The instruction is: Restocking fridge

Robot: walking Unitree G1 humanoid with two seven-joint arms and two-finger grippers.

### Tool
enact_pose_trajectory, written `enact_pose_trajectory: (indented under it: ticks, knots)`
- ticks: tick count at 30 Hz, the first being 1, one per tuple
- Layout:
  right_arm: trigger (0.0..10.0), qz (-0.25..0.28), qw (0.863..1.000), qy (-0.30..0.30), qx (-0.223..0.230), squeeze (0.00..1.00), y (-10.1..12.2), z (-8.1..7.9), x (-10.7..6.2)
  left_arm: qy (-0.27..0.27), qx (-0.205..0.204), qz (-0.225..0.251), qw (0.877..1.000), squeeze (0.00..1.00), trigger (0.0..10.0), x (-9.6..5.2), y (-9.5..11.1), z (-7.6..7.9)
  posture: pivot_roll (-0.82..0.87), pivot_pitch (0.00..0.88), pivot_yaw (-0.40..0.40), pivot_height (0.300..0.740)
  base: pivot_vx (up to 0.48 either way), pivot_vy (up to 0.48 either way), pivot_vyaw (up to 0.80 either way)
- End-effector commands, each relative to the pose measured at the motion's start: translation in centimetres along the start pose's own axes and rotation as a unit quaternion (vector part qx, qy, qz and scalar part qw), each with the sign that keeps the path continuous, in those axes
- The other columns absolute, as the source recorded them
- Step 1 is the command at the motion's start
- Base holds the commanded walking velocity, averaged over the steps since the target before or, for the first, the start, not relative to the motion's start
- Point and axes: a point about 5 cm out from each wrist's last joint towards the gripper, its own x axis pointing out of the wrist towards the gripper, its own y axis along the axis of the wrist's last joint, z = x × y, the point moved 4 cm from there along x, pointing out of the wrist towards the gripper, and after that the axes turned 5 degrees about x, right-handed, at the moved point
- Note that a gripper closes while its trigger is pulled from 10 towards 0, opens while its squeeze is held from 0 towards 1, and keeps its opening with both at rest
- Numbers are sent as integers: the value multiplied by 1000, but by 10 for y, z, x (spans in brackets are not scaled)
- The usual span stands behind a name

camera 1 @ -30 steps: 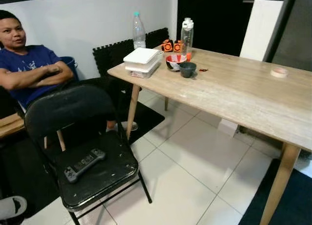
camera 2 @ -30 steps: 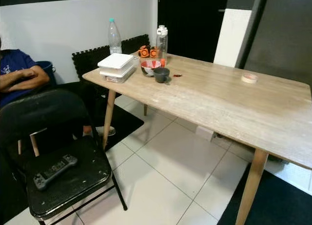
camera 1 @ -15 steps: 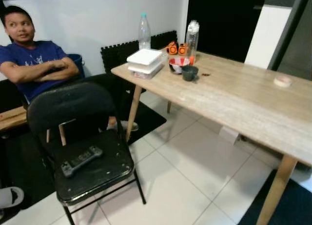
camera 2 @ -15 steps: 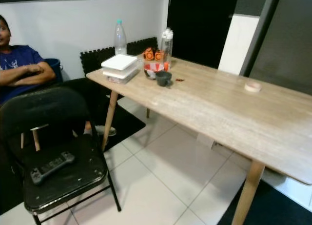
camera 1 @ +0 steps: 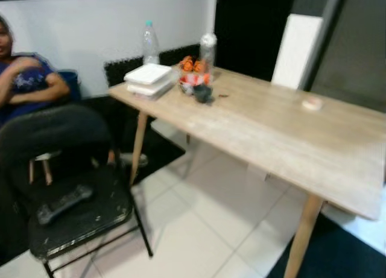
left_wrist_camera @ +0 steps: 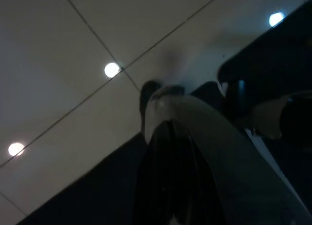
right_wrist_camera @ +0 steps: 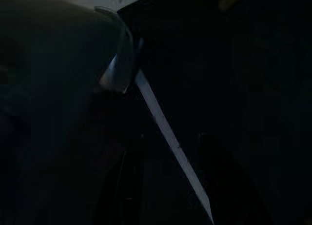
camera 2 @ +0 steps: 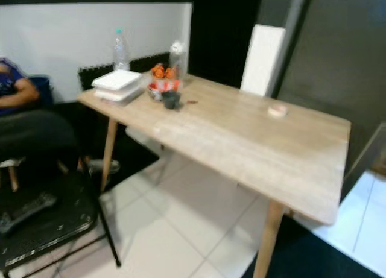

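Head views blurred. Far left: a seated person [camera 1: 24, 88], arms folded, in a blue top. In front of them stood one black folding chair [camera 1: 66, 169], with one black handheld controller [camera 1: 63, 202] lying on its seat.

Right of the chair: a light wooden table [camera 1: 277, 139] on angled legs, over white floor tiles [camera 1: 205, 230]. On its far left corner lay a stack of two white lidded containers [camera 1: 148, 79]. Just behind the stack stood one clear water bottle [camera 1: 149, 43]; a second clear bottle [camera 1: 207, 49] stood further right. Between and before these: two small orange items [camera 1: 192, 64], one red-and-white bowl [camera 1: 194, 82], and one dark cup [camera 1: 203, 93] touching the bowl's front. No label or writing was legible on any of them. Well apart to the right, one small pale roll [camera 1: 312, 103] lay on the table. A white panel [camera 1: 294, 49] leaned behind the table.

Left wrist view: dim, floor tiles with light reflections; left tool [left_wrist_camera: 168, 137] dark, state cannot be told. Right wrist view: nearly black; right tool's state cannot be told. Both tools were well apart from the items on the table.
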Motion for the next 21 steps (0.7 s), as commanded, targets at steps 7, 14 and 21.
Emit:
enact_pose_trajectory:
  ticks: [7, 14, 21]
  knots:
    - [10000, 3, 1000, 6, -8, 0, 3, -6, 1, 11, -7, 2, 1000, 0, 10000, -1, 1, -7, -97, 0, 16, 740, 0, 0, 0]
    - [10000, 4, 1000, 7, -7, 0, 3, -7, 1, 15, -19, 8, 1000, 0, 10000, -1, 2, -7, -97, 0, 16, 740, 0, 0, 0]
    - [10000, 7, 1000, 7, -7, 0, 4, -6, 1, 17, -15, 8, 1000, 0, 10000, -1, 2, -8, -98, 0, 20, 740, 0, 0, 0]
